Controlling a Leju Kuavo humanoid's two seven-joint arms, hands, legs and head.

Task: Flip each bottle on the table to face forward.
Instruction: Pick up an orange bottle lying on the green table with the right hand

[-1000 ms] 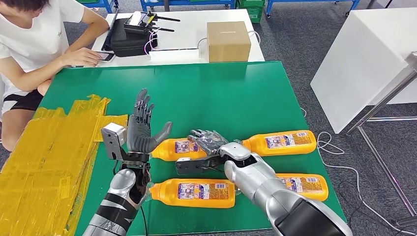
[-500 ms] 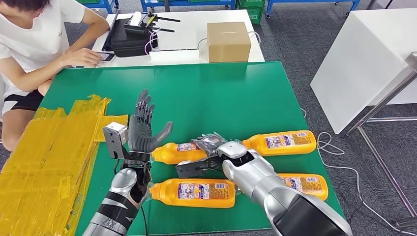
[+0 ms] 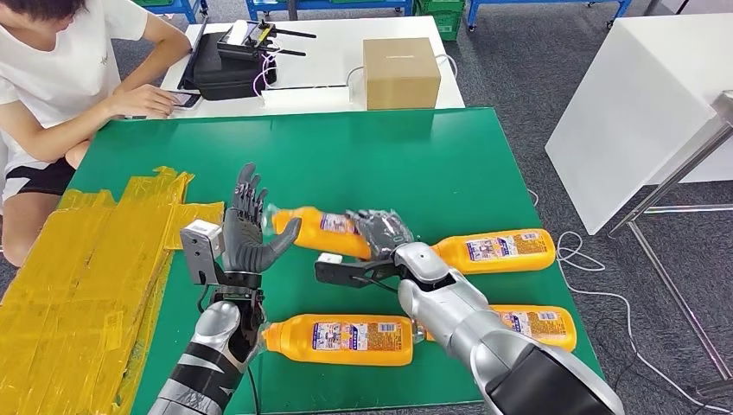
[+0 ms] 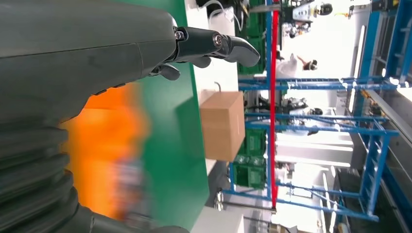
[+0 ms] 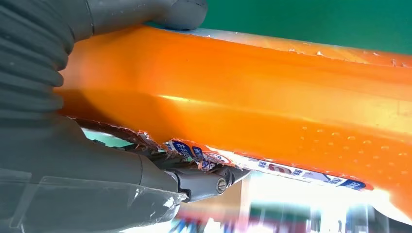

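Above the green surface (image 3: pixel 415 156), the right hand (image 3: pixel 380 232) gripped an orange bottle (image 3: pixel 324 230) near its base and held it tilted in the air, cap end toward the left hand (image 3: pixel 249 226), probably so that it could be turned label-forward or passed across. The left hand stood upright with its fingers spread and held nothing, its palm facing the raised bottle's cap end, seemingly ready to steady or receive it. Three more orange bottles lay on their sides on the surface: one at the near edge (image 3: pixel 346 338), one beyond the right forearm (image 3: pixel 497 249), one at the near right (image 3: pixel 540 325). Their labels showed blue, white and red print, too small to read. In the right wrist view the held bottle's label looked torn.
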